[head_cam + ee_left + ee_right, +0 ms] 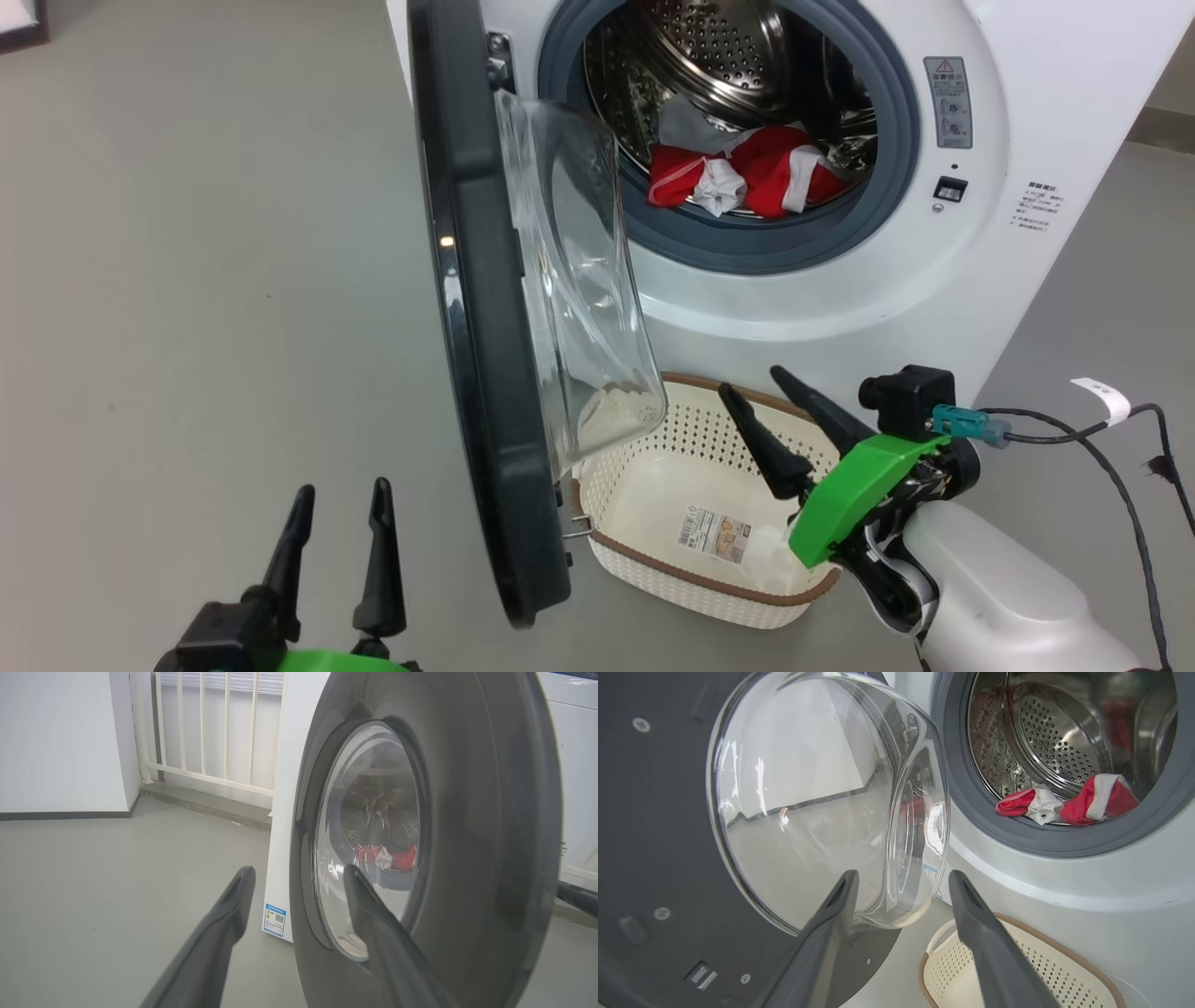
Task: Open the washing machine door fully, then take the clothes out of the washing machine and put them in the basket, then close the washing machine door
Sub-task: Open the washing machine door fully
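**Door Swung Wide, Clothes Waiting in the Drum**

The large round washing machine door (pixel 476 327), a glossy black rim around a bulging clear glass bowl, stands out roughly square to the front of the big white front-loading washing machine (pixel 840 308). The opening step looks done or nearly so.

The soft red clothes with white trim (pixel 747 177) lie heaped at the front of the perforated steel drum (pixel 719 56), just behind the grey rubber seal (pixel 747 252). The small cream-white perforated plastic basket (pixel 653 448) with its brown rim sits below the opening, no garment in it.

The left gripper (pixel 342 487) hovers on the door's outer side, its 2 fingers spread and holding nothing. The right gripper (pixel 750 379) hangs over the basket, fingers parted, also unladen, and is aimed at the machine.

Next, I judge, the right gripper must rise, reach past the seal and close on the red heap. It has to keep off the glass bowl on its left.
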`<state>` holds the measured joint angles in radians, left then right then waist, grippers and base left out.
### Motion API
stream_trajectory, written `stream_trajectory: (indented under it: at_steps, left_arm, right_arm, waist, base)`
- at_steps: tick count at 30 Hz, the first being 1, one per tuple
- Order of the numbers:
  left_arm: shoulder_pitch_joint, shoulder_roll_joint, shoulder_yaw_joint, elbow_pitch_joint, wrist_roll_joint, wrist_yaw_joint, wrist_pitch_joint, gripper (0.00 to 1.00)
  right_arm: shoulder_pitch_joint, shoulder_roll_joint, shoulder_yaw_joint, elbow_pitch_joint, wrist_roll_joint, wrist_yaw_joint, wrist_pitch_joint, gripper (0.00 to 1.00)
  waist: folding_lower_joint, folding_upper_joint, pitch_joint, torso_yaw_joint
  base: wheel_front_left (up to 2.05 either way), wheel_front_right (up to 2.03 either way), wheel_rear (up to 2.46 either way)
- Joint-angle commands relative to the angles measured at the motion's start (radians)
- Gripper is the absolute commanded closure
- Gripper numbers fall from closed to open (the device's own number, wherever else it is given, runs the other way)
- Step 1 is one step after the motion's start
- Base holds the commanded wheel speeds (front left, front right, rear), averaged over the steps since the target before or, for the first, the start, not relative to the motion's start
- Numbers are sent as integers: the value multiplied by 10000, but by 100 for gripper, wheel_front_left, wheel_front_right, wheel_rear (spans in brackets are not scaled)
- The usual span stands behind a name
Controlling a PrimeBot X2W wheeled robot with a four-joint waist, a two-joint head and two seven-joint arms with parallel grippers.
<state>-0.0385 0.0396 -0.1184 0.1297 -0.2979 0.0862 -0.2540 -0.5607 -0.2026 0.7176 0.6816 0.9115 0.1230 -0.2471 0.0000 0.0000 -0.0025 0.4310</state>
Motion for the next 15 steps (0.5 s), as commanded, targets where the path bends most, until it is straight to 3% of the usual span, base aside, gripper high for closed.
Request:
stream_trajectory:
  at_steps: [1, 8, 15]
  left_arm:
    - [-128, 106, 399, -325, 195, -7, -78, 0]
    - [-155, 106, 431, -480, 225, 11, -78, 0]
    - [-125, 106, 437, -624, 323, 77, -78, 0]
  right_arm:
    - [151, 237, -491, -183, -481, 77, -137, 0]
    - [1396, 876, -3103, -1079, -3445, 77, -144, 0]
    - [2434, 1361, -4361, -2109, -5339, 77, -145, 0]
  waist:
    - [0, 0, -6, -48]
    - [0, 0, 92, -76]
    - [0, 0, 81, -117]
  base:
    - [0, 0, 0]
    - [0, 0, 0]
    - [0, 0, 0]
